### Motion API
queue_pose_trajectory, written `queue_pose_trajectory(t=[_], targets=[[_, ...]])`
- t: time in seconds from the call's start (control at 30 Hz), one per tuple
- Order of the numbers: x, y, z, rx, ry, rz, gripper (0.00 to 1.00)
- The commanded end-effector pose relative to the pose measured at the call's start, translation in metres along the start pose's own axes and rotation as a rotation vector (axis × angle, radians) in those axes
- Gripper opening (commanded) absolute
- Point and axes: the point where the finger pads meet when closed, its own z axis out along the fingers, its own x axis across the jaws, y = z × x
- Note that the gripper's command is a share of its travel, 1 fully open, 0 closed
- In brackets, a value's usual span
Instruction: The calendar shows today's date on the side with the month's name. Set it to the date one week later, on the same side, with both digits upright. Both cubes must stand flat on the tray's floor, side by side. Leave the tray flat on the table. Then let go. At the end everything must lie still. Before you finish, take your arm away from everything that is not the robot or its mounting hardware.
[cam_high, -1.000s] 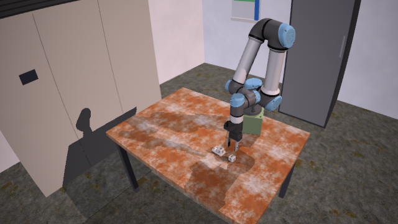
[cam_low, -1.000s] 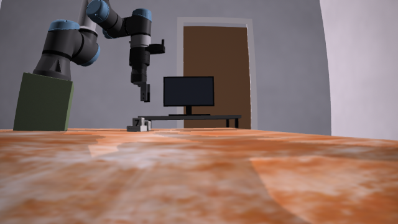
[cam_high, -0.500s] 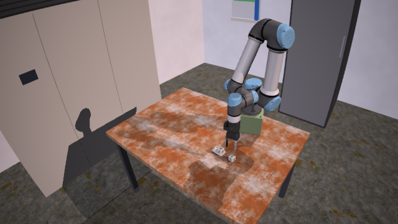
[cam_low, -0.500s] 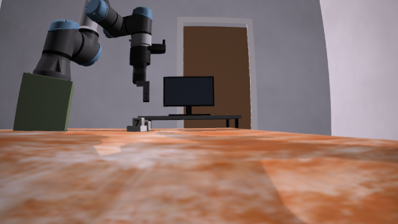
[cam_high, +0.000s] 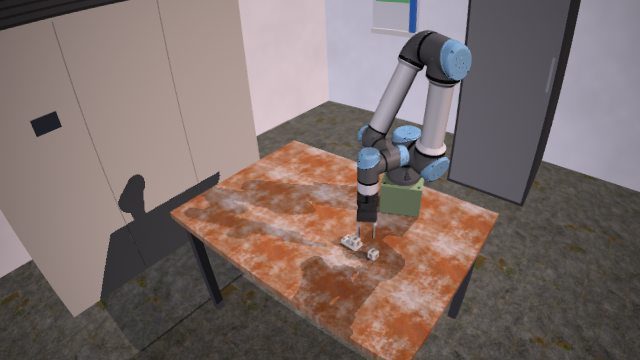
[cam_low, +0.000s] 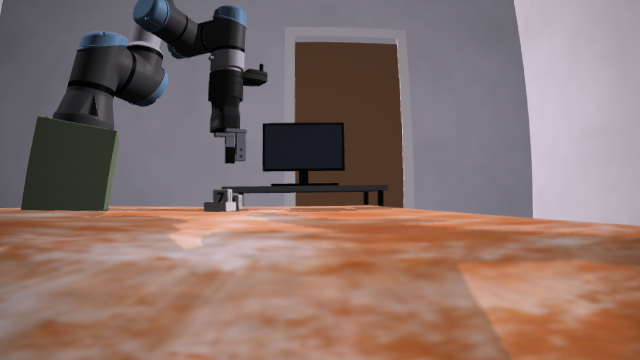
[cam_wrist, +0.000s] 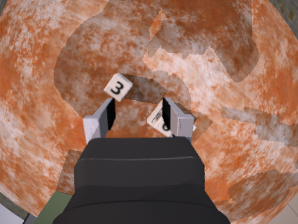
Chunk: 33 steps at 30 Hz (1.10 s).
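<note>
The small grey calendar tray (cam_high: 348, 240) lies on the table with one white cube in it. In the exterior view the tray (cam_low: 223, 203) shows a 7 on the side facing the camera. A second white cube (cam_high: 373, 254) stands loose on the table, just beside the tray. In the wrist view its top face (cam_wrist: 119, 87) shows a 3. My gripper (cam_high: 366, 232) (cam_low: 234, 152) hangs point-down above both, open and empty, well clear of them. In the wrist view the gripper (cam_wrist: 136, 111) has the tray (cam_wrist: 160, 119) mostly hidden behind its right finger.
The arm's green base block (cam_high: 401, 197) stands just behind the tray. The table's near edge (cam_high: 320, 320) is farther forward. A desk with a dark monitor (cam_low: 303, 147) stands in the room beyond the table.
</note>
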Motion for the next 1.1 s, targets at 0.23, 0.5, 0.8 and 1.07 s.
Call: queue_pose_trajectory(t=[0.23, 0.5, 0.8, 1.07], targets=[[0.016, 0.013, -0.001, 0.001, 0.001, -0.356, 1.00], [0.025, 0.022, -0.001, 0.001, 0.001, -0.551, 1.00], [0.036, 0.035, -0.001, 0.002, 0.002, -0.776, 1.00], [0.040, 0.040, -0.002, 0.002, 0.003, -0.869, 1.00]])
